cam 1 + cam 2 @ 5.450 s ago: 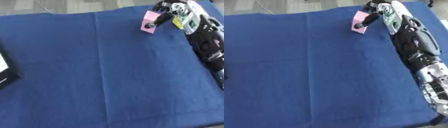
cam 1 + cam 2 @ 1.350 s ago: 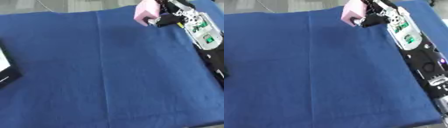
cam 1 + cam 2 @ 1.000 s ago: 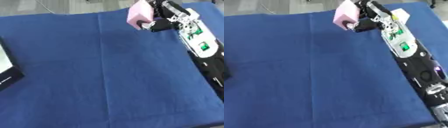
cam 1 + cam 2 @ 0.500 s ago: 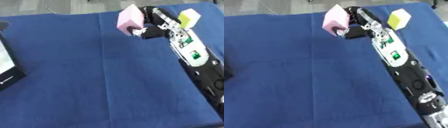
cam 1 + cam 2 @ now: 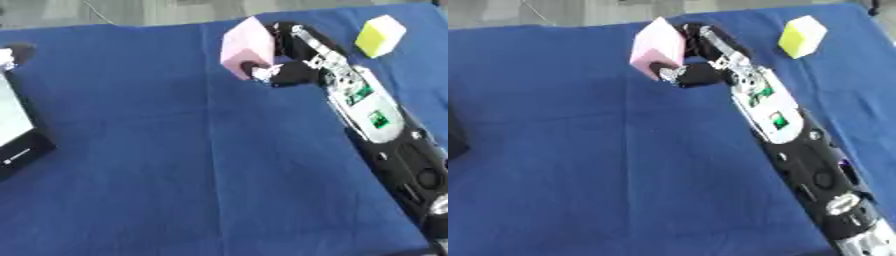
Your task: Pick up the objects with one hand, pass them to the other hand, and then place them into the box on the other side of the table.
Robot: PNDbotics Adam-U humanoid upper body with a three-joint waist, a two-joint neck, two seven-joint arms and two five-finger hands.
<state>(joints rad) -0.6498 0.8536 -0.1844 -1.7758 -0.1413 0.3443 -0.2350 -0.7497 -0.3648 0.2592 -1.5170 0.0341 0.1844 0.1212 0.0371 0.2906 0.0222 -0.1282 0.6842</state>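
Box (image 5: pixel 19 135): at left edge of blue cloth (image 5: pixel 175 175), partly shown. Pink block (image 5: pixel 248 46): pinched between thumb and fingers of right hand (image 5: pixel 289 70), raised over far centre of cloth, carried leftward from far right corner since earlier frames. Yellow block (image 5: pixel 380 35): now uncovered, resting at far right. Left hand: not shown.

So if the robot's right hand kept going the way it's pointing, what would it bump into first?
Nothing, it seems: the right hand, curled on the pink block, points toward the table's far left over bare blue cloth. Depth is uncertain.
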